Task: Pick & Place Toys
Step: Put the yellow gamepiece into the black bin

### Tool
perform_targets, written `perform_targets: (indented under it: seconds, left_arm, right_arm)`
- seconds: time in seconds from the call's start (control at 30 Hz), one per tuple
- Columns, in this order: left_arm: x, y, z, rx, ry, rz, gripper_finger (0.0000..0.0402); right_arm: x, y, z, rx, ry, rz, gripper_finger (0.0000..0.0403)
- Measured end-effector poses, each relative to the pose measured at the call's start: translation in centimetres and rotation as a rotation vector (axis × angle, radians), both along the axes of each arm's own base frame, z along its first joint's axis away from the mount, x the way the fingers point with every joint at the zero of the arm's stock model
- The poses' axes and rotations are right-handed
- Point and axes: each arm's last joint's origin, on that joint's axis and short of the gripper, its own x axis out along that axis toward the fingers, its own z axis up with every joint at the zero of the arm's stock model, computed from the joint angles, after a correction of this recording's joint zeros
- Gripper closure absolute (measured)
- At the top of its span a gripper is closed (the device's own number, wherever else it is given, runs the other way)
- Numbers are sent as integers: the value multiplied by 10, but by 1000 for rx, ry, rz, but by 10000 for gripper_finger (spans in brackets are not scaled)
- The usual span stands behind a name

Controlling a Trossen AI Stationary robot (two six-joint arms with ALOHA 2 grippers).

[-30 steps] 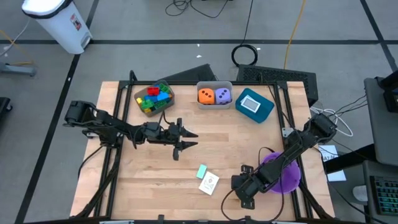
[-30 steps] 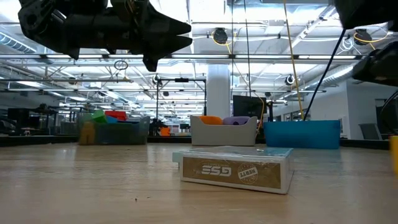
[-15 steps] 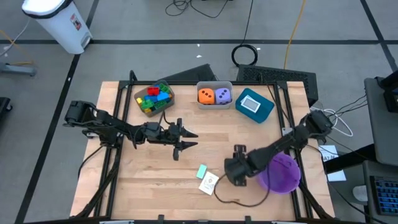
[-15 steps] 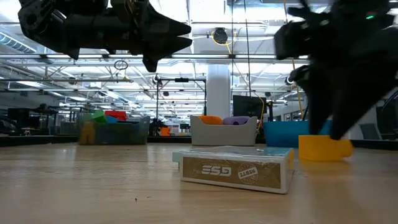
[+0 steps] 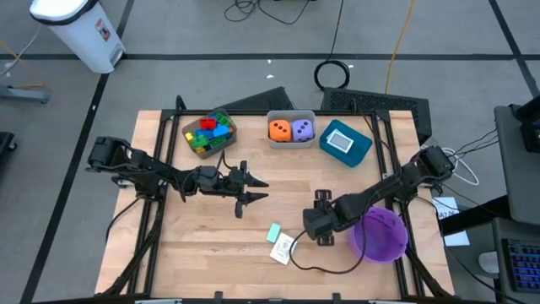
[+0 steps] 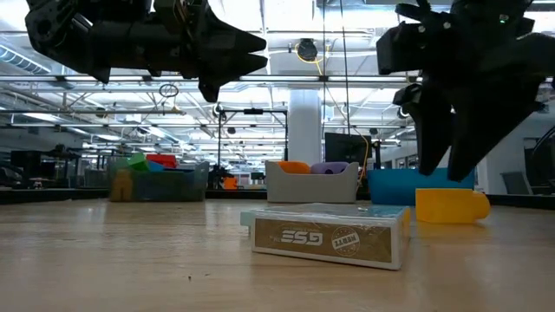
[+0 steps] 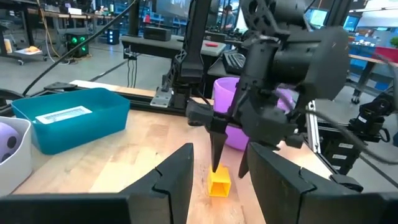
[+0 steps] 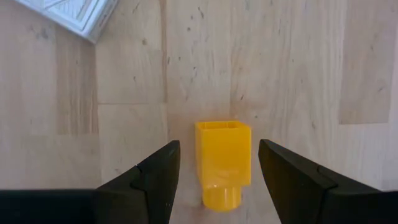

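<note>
A yellow block (image 8: 222,162) lies on its side on the wooden table; it also shows in the low view (image 6: 451,205) and the left wrist view (image 7: 219,182). My right gripper (image 8: 217,171) is open, points down and hovers just above the block, one finger on either side of it; in the high view (image 5: 314,226) it hides the block. My left gripper (image 5: 257,190) is open and empty, held above the table's middle. A card box (image 5: 283,248) and a teal card (image 5: 273,232) lie flat left of the right gripper.
At the far edge stand a grey bin (image 5: 209,133) of coloured blocks, a grey bin (image 5: 291,129) with an orange and a purple die, and a teal bin (image 5: 345,141) with a card. A purple bowl (image 5: 380,235) stands right of my right gripper.
My right gripper has swung from beside the bowl near the table's near edge toward the far left, and now hangs over the yellow block. In the low view the block has shifted from the right edge toward the left and has lain still for the last half second.
</note>
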Motion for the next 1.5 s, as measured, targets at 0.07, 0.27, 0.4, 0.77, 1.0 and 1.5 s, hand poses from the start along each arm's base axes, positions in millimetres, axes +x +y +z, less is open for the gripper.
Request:
perform_targets:
  seconds: [0.07,0.27,0.4,0.77,1.0,1.5]
  left_arm:
    - [0,0,0,0,0,0,245]
    - [0,0,-1,1,7,0,245]
    - [0,0,-1,1,12,0,245]
    - [0,0,-2,2,22,0,245]
    - [0,0,-3,-3,35,0,245]
    - [0,4,4,4,-38,15,245]
  right_arm:
    - [-3,-2,-6,-6,15,-2,191]
    - [-7,-11,-16,-16,42,-32,190]
    - [-8,-13,-23,-8,27,-30,190]
    - [-7,-22,-30,-5,19,-48,211]
    - [-4,-27,-29,-7,9,-40,273]
    - [11,-35,44,-141,-352,63,267]
